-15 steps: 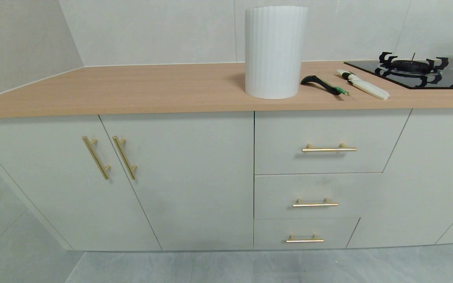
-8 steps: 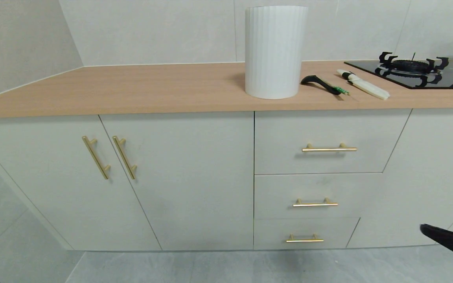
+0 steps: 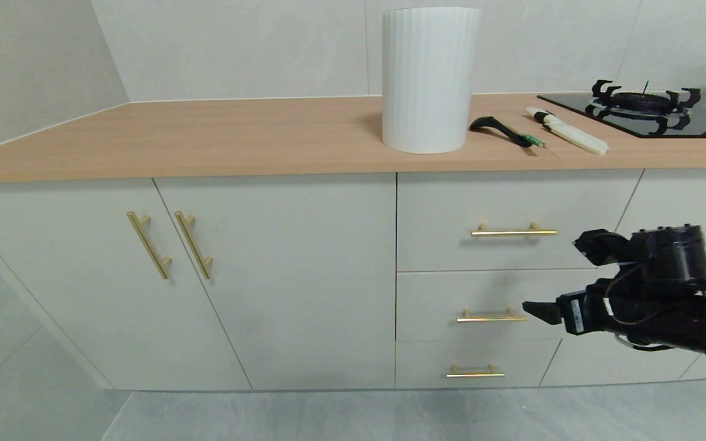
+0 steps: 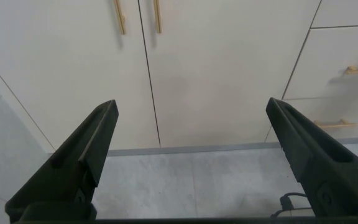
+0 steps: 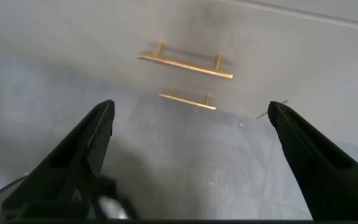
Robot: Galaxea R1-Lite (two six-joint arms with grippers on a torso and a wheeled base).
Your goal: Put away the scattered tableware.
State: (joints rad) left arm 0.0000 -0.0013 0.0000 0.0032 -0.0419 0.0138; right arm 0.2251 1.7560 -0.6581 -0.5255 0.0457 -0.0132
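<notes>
Wood counter, well above the right gripper (image 3: 538, 310): a white ribbed holder (image 3: 429, 79) up to its left, then the black-handled tool (image 3: 503, 131) and white knife (image 3: 566, 136) almost overhead. The gripper hangs spread and empty just beside the middle drawer handle (image 3: 491, 316). Rising from so low, it might catch the counter's edge or knock the tools away.

Bright, soft, even light; faint shadow on countertop (image 3: 236, 131) at 9 o'clock of white canister (image 3: 429, 79), shadows under drawer handles (image 3: 513, 231), reflections on hob glass (image 3: 580, 105), cabinet doors (image 3: 298, 275) bowing at head-view edges.
</notes>
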